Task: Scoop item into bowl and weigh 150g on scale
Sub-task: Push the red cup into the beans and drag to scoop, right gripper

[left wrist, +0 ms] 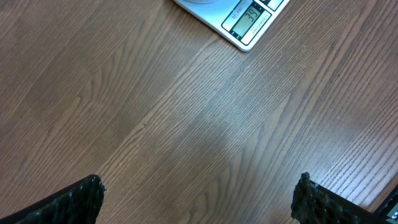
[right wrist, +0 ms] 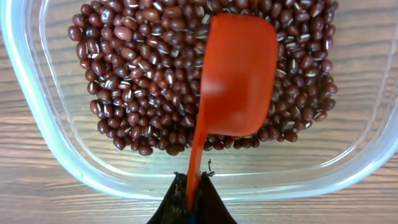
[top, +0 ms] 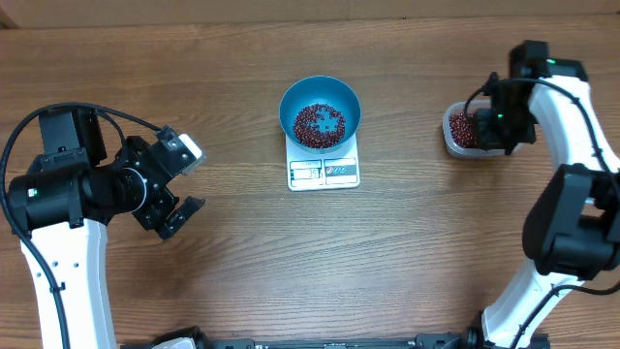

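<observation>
Beans (right wrist: 137, 81) in clear tub (right wrist: 43, 140) just ahead of right hand (right wrist: 192, 198), clamped on red scoop (right wrist: 239, 81); left hand (top: 192, 181) wide open, empty.

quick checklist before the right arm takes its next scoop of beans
1. Grip: right gripper is shut on the handle of the red scoop: ok.
2. Position: the red scoop is over the beans inside the clear tub: ok.
3. Target: the blue bowl sits on the scale with some beans in it: ok.
4. Weight: the display is lit and seems to show only two digits, short of the goal: not ok.
5. Clearance: left gripper is open and apart from the scale: ok.
6. Scoop loaded or empty: cannot tell.
</observation>
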You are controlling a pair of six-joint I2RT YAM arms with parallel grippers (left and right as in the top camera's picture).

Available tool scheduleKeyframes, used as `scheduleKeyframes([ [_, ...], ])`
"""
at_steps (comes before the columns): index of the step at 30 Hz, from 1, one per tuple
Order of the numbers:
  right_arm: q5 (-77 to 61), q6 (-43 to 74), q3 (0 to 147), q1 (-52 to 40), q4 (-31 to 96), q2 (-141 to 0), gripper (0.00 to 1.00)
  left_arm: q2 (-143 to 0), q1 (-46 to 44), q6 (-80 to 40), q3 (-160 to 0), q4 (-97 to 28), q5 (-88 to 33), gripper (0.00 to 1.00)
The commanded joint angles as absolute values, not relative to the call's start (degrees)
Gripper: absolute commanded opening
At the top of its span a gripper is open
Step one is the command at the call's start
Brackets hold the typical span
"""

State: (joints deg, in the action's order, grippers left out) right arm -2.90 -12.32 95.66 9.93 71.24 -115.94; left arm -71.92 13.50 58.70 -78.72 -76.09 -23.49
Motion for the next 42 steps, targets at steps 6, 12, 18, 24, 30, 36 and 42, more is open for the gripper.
scheduleKeyframes([
  [6,-24.4,-14.0,96.5,19.3,72.1,-116.2,0.04,-72.0,13.5,60.7,-78.8,-76.2,-23.1,1.00],
  [12,-29.3,-15.7,94.1,21.4,70.9,-116.3,0.04,-72.0,13.5,60.7,-78.8,-76.2,-23.1,1.00],
  [18,-32.6,-15.5,93.9,21.5,71.2,-119.6,0.04,-72.0,13.5,60.7,-78.8,-76.2,-23.1,1.00],
  [24,-33.8,-15.1,93.9,22.7,71.6,-119.8,0.04,-72.0,13.5,60.7,-78.8,-76.2,-23.1,1.00],
  [30,-39.6,-15.5,93.9,27.2,73.7,-119.8,0.04,-72.0,13.5,60.7,-78.8,-76.2,-23.1,1.00],
  [36,-42.7,-17.0,90.1,28.1,71.3,-119.8,0.04,-72.0,13.5,60.7,-78.8,-76.2,-23.1,1.00],
  [42,-46.9,-17.0,85.3,28.2,67.5,-119.9,0.04,-72.0,13.5,60.7,-78.8,-76.2,-23.1,1.00],
])
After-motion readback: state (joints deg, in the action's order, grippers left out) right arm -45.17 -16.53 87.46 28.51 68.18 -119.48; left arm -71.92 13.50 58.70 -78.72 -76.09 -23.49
